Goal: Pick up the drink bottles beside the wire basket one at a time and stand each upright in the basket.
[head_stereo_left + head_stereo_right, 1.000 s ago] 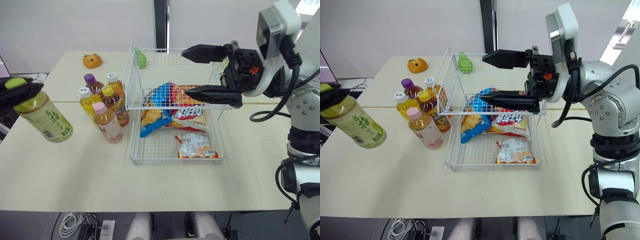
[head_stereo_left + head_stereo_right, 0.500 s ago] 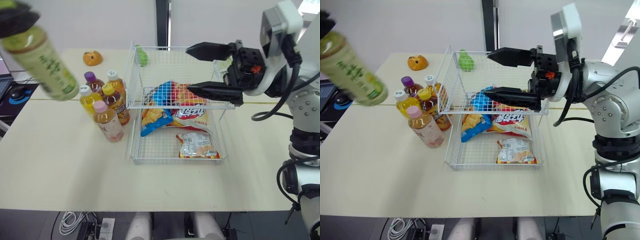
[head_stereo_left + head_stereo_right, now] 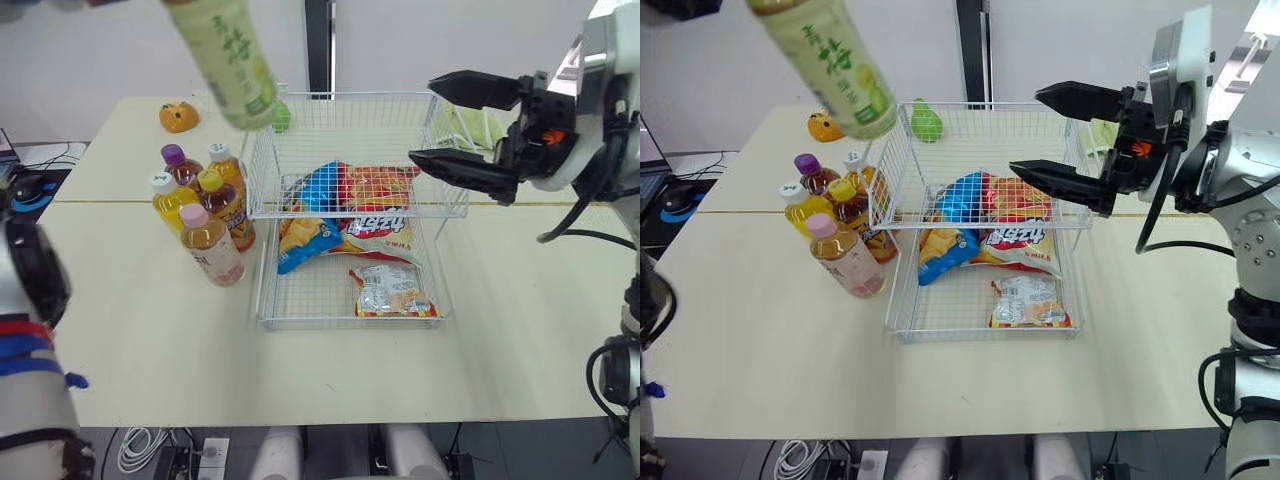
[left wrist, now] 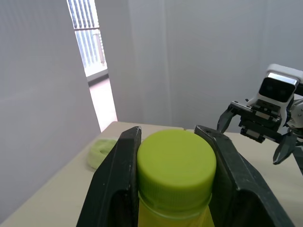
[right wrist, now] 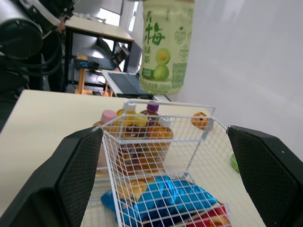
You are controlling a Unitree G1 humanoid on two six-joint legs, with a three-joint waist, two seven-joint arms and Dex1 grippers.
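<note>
Left gripper (image 4: 169, 142): pinched on lime cap of green tea bottle (image 3: 222, 60), hung tilted beneath it, held aloft. Below that bottle: five capped bottles (image 3: 205, 205), upright, just beside left wall of wire basket (image 3: 345, 322). Right gripper (image 3: 422, 118): fingers spread wide, empty, over the basket's right rim. Beneath it, inside: snack bags (image 3: 375, 225). Beyond the held bottle: small orange object (image 3: 178, 117) on table (image 3: 150, 340).

Green bottle (image 3: 830, 65) aloft near wire basket (image 3: 885, 165)
</note>
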